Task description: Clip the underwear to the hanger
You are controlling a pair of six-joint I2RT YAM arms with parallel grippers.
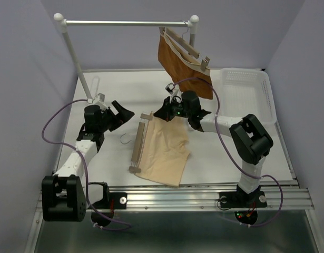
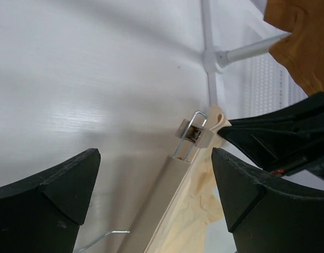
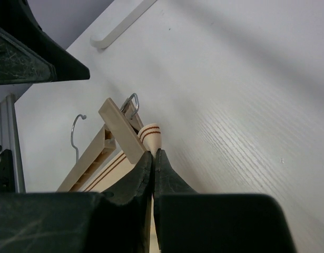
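Beige underwear (image 1: 164, 150), soft and floppy, is raised at one corner; right pincer (image 3: 154, 154) is pinching its waistband corner, left pincer (image 1: 120, 113) is gaping wide.

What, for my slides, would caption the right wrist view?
Right jaws shut on a corner of the underwear, beside the end clip of the hanger.

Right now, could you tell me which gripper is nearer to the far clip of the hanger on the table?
Right. The right gripper is shut on the underwear waistband right beside the far clip; the left gripper hangs open to that clip's left, apart from it.
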